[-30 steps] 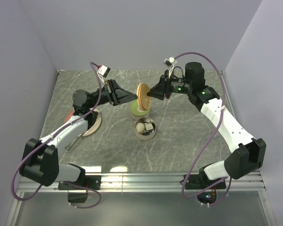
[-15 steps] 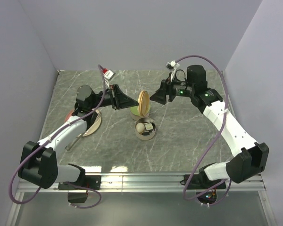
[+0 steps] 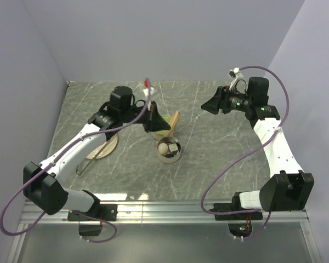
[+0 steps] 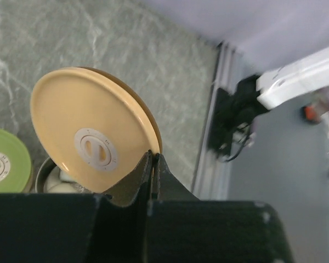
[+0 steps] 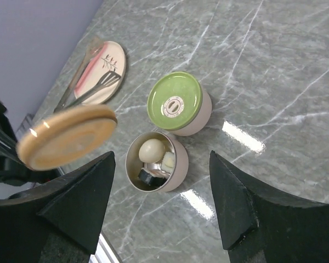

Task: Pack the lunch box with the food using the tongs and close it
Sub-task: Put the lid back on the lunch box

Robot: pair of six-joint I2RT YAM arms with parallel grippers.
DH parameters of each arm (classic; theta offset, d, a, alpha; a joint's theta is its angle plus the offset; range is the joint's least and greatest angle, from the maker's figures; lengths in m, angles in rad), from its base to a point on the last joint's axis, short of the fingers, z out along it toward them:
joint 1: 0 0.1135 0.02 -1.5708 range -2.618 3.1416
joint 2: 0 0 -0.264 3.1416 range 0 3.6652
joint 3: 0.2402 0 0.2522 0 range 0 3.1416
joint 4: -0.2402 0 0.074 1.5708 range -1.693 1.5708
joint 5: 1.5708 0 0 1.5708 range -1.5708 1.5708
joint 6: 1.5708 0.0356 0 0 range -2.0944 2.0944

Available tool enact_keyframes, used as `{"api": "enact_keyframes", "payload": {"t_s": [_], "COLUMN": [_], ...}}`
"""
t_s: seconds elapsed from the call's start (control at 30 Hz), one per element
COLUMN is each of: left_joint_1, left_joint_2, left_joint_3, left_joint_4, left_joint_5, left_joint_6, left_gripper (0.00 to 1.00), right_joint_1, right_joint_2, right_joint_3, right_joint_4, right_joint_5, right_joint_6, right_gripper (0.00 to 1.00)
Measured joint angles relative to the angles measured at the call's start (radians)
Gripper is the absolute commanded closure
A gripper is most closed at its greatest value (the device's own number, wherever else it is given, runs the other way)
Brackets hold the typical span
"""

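Change first, front to back. Open tin [image 5: 153, 161] sat where it was a second ago, unlidded, food inside. Plate [image 5: 107, 74] with the tongs [image 5: 85, 93] lying across it, front-left, hadn't moved either.

Handover was done. A second ago both grippers were on the orange lid [image 4: 93, 145], which stood on edge between them. Now the left gripper [image 4: 153, 159] had it alone, clenched on the rim. The lid was tilted and in the air above the tins, touching neither. The left arm had swung in over the middle of the table [image 3: 219, 159].

Right gripper [image 5: 162, 200] had let go and pulled back to the far right. Its jaws were wide apart with nothing between them.

My read: packing looked finished and this was the closing step. The lid still needed levelling and lining up over the open tin before going down. Risk was a cocked seat, since the grip was on one edge only.

Counts:
- tins: 2, one open, one closed under the green lid [image 5: 175, 101], just behind the open one
- lids: 2, one seated, one held
- food showing in the open tin: 3, a whitish ball [image 5: 152, 150], a pale bit, a dark piece [image 5: 151, 175]
- orange-red chunks: none visible; couldn't tell whether they were in the closed tin
- tongs: 1
- plate: 1
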Motion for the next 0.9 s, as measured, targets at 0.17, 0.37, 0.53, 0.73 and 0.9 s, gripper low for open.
{"api": "enact_keyframes", "payload": {"t_s": [0.17,0.37,0.53,0.73,0.9], "left_joint_1": [-0.149,-0.313,-0.416,-0.485,-0.496], "left_joint_2": [0.041,0.132,0.19,0.255,0.305], "left_joint_3": [0.061,0.11,0.11,0.111,0.116], "left_joint_4": [-0.238,-0.415,-0.481,-0.494,-0.501], "left_joint_5": [-0.238,-0.565,-0.765,-0.92,-0.965], "left_joint_6": [0.298,0.552,0.664,0.71,0.721], "left_gripper": [1.0,1.0,1.0,1.0,1.0], "right_joint_1": [-0.043,-0.079,-0.1,-0.114,-0.114], "right_joint_2": [0.0,-0.001,-0.002,-0.003,-0.003], "right_joint_3": [-0.007,-0.014,-0.014,-0.014,-0.014], "right_joint_4": [0.001,0.004,0.021,0.041,0.048], "right_joint_5": [-0.029,-0.029,-0.015,-0.015,-0.015], "right_joint_6": [0.019,0.043,0.074,0.094,0.102], "right_gripper": [0.23,0.23,0.23,0.23,0.23]}}
